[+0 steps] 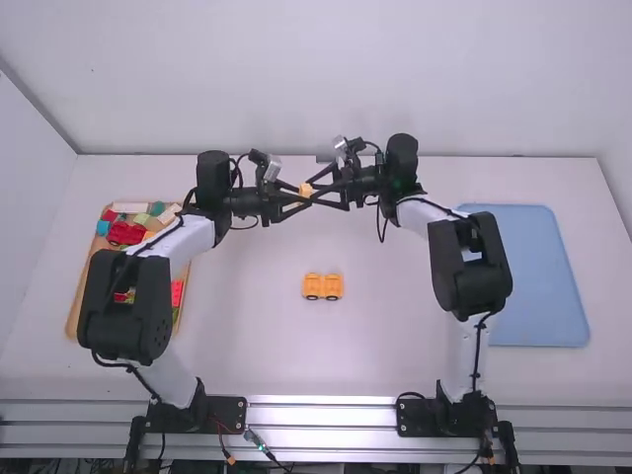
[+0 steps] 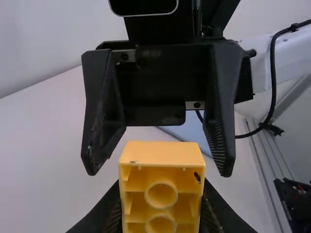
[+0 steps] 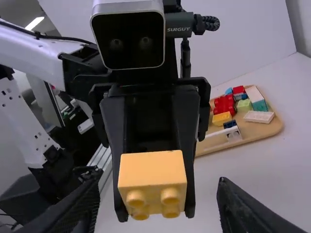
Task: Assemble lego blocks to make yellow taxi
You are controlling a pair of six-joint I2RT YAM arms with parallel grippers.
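Note:
In the high view my left gripper (image 1: 293, 201) and my right gripper (image 1: 325, 194) face each other above the far middle of the table, a small yellow block (image 1: 305, 190) between them. My left gripper (image 2: 162, 213) is shut on the yellow block (image 2: 162, 160), whose hollow underside shows in the left wrist view. The right wrist view has the block's (image 3: 153, 174) studs pointing downward, with my right gripper (image 3: 155, 206) open, one finger to each side. Nearer the arms' bases, a yellow wheeled piece, apparently two vehicle blocks side by side (image 1: 322, 286), stands on the table.
A wooden tray (image 1: 76, 318) of mixed colored blocks lies at the left, partly under the left arm. A flat blue tray (image 1: 538, 281) lies at the right, beside the right arm. A wall rises behind the white table (image 1: 395, 346).

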